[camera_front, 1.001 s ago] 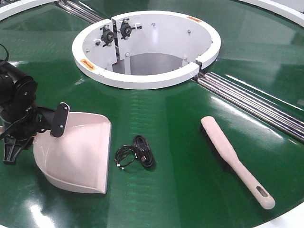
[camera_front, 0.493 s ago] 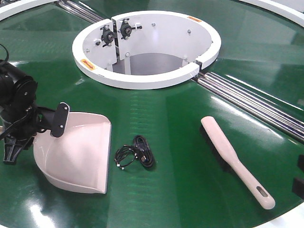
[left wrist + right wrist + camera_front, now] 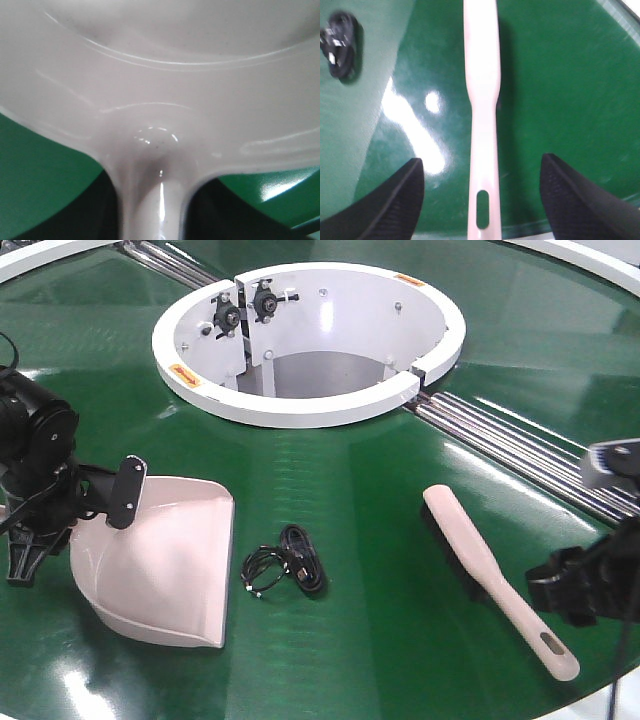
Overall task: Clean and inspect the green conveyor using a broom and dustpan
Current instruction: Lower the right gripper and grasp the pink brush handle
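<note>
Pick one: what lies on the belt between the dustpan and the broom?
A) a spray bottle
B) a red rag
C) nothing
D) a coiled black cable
D: in the front view a coiled black cable lies on the green conveyor, to the right of the dustpan and to the left of the broom, touching neither.

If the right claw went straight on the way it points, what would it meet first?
Probably the handle of the broom, which lies centred between the fingers of the open right claw, slot end nearest, on the green conveyor. The claw's height above it is unclear.
</note>
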You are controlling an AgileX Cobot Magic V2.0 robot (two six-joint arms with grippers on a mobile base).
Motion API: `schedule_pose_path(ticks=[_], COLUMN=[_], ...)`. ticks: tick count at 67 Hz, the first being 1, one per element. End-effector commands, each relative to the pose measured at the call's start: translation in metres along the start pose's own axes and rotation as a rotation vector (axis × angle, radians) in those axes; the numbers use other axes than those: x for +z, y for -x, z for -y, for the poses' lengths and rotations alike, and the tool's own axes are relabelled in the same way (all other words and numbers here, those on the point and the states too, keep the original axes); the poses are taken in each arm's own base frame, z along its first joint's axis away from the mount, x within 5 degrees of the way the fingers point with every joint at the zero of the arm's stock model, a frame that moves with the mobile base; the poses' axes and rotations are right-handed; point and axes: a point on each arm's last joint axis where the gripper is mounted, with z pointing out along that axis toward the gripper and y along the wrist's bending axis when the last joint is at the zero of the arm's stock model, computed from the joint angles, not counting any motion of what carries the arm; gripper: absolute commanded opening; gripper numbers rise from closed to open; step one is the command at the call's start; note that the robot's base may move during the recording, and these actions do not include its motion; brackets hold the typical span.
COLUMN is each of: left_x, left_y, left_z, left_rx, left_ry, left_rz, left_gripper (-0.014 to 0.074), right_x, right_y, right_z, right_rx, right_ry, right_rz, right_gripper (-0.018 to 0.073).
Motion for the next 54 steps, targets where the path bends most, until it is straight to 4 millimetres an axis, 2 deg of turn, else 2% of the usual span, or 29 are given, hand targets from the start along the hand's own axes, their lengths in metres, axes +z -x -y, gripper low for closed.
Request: schedule_pose_path(ticks=[1, 12, 27, 41, 54], left_x=[-0.023, -0.023, -0.023, -0.023, -0.023], left_y=[-0.006, -0.006, -0.006, -0.006, -0.006], left_z=[-0.005, -0.005, -0.005, -0.005, -0.005], left_rx=[-0.015, -0.015, -0.015, -0.015, -0.015], left_ry=[0.076, 0.076, 0.076, 0.076, 0.076], left_rz=[0.009, 0.009, 0.009, 0.009, 0.009], left_gripper=[-0.0007, -0.0007, -0.0007, -0.0007, -0.0006], right_x=[0.004, 0.031, 0.067, 0.099, 0.124], right_y=[0.022, 0.043, 0.066, 0.073, 0.070], right_z=[0.000, 0.001, 0.002, 0.004, 0.005], right_rx=[-0.016, -0.019, -0.029, -0.036, -0.033], right_ry=[0.000, 0.006, 0.007, 0.013, 0.015], right_rz=[-0.020, -0.187, -0.321, -0.452, -0.530], right_gripper=[0.0491, 0.0491, 0.0491, 0.0491, 0.0489])
